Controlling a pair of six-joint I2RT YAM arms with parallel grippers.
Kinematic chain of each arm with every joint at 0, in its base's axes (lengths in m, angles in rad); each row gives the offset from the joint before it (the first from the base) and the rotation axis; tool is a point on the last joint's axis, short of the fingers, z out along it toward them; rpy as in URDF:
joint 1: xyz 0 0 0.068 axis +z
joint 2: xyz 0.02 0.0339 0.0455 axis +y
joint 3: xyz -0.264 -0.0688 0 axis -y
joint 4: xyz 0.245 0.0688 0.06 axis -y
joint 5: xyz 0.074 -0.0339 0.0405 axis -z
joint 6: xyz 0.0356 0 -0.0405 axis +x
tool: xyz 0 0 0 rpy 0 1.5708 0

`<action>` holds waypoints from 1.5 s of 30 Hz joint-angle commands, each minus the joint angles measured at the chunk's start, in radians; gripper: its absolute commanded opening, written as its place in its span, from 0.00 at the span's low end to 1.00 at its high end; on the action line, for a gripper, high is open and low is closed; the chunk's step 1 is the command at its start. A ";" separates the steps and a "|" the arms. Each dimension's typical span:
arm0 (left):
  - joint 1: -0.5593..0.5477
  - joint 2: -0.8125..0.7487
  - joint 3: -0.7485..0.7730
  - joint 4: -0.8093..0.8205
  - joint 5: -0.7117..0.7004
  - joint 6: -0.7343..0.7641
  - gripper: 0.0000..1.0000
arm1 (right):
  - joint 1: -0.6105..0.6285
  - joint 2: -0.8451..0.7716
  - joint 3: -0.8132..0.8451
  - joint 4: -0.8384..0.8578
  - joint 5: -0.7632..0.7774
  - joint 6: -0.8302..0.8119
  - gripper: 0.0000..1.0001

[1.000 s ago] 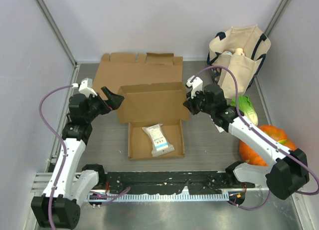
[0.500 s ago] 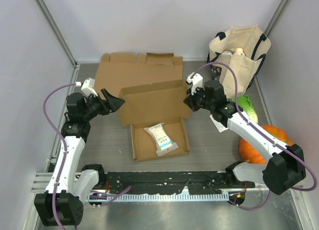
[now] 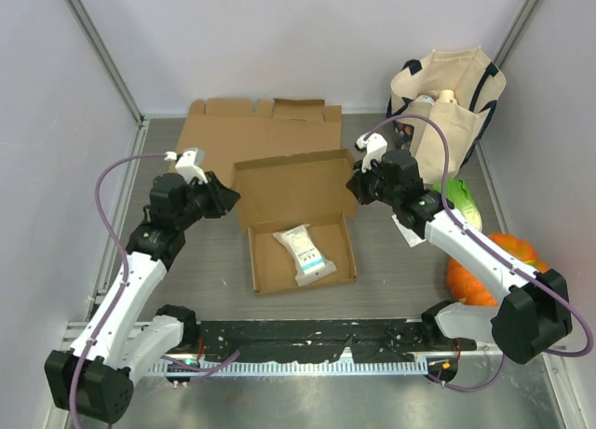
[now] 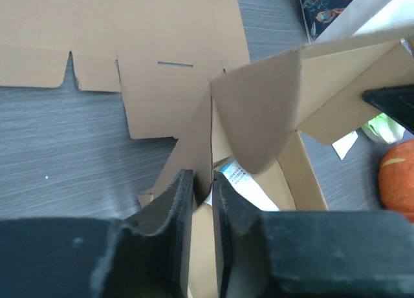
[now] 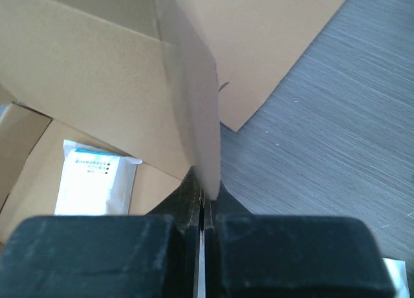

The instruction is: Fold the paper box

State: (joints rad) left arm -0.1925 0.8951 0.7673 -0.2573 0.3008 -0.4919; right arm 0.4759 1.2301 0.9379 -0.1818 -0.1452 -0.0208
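The brown paper box (image 3: 289,189) lies mid-table, its lid standing up behind the tray. A white packet (image 3: 305,249) lies in the tray. My left gripper (image 3: 231,198) is at the lid's left corner. In the left wrist view its jaws (image 4: 204,181) stand narrowly apart astride the lid's left side flap (image 4: 194,143), and a slim gap still shows. My right gripper (image 3: 354,182) is at the lid's right corner. In the right wrist view it (image 5: 206,191) is shut on the right side flap (image 5: 194,110).
A flat, unfolded cardboard sheet (image 3: 233,131) lies behind the box. A canvas tote bag (image 3: 447,103) stands at the back right, with a green vegetable (image 3: 463,203) and an orange pumpkin (image 3: 494,261) in front of it. Metal rails run along the sides.
My left gripper moved right onto the lid's left flap and its jaws narrowed from wide open. The box shifted slightly right and the lid tipped more upright. The right grip held.
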 commanded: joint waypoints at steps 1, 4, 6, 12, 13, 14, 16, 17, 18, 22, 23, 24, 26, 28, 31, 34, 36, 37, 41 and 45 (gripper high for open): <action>-0.119 0.008 0.066 0.035 -0.227 0.032 0.16 | 0.035 -0.046 -0.028 0.143 0.140 0.122 0.01; -0.176 0.044 0.081 0.053 -0.330 0.021 0.03 | 0.087 -0.050 -0.031 0.176 0.320 0.169 0.01; -0.218 0.057 0.078 0.095 -0.418 0.019 0.00 | 0.139 -0.041 -0.030 0.232 0.431 0.197 0.01; -0.311 0.088 0.024 0.253 -0.538 0.016 0.00 | 0.341 0.037 -0.056 0.413 0.790 0.159 0.01; -0.329 0.093 0.014 0.297 -0.602 0.021 0.00 | 0.351 0.045 -0.063 0.442 0.809 0.153 0.01; -0.358 0.094 0.004 0.340 -0.630 0.026 0.00 | 0.359 0.051 -0.071 0.491 0.831 0.151 0.01; -0.383 0.102 -0.010 0.363 -0.681 0.041 0.00 | 0.381 0.066 -0.108 0.550 0.895 0.153 0.01; -0.401 0.103 -0.020 0.380 -0.704 0.045 0.00 | 0.391 0.071 -0.123 0.609 0.923 0.150 0.01; -0.409 0.103 -0.026 0.388 -0.707 0.053 0.00 | 0.397 0.074 -0.160 0.645 0.946 0.147 0.01; -0.453 0.070 -0.078 0.417 -0.741 0.062 0.00 | 0.431 0.072 -0.234 0.758 1.016 0.139 0.01; -0.465 0.061 -0.101 0.420 -0.743 0.059 0.00 | 0.438 0.069 -0.250 0.797 1.013 0.139 0.01; -0.475 0.048 -0.114 0.420 -0.750 0.053 0.00 | 0.447 0.065 -0.287 0.818 1.019 0.137 0.03; -0.508 0.009 -0.149 0.418 -0.765 0.047 0.00 | 0.472 0.054 -0.321 0.860 1.033 0.136 0.04; -0.530 -0.025 -0.174 0.415 -0.792 0.026 0.00 | 0.490 0.048 -0.366 0.881 1.047 0.133 0.04; -0.558 -0.080 -0.220 0.391 -0.802 -0.007 0.00 | 0.532 0.032 -0.422 0.924 1.090 0.127 0.06; -0.585 -0.125 -0.266 0.365 -0.818 -0.039 0.00 | 0.561 0.017 -0.468 0.956 1.108 0.139 0.07; -0.605 -0.149 -0.298 0.359 -0.824 -0.053 0.00 | 0.587 0.019 -0.481 0.961 1.122 0.151 0.07; -0.611 -0.153 -0.307 0.359 -0.827 -0.059 0.00 | 0.598 0.020 -0.490 0.966 1.134 0.150 0.07; -0.654 -0.159 -0.336 0.346 -0.844 -0.079 0.00 | 0.656 0.045 -0.521 1.022 1.202 0.111 0.09; -0.699 -0.166 -0.359 0.329 -0.894 -0.082 0.00 | 0.727 0.019 -0.533 0.952 1.280 0.125 0.18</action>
State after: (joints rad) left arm -0.8402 0.7345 0.4351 0.0784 -0.5854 -0.5335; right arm 1.1362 1.2636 0.4152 0.7765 1.0718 0.0776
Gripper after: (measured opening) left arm 0.014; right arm 0.130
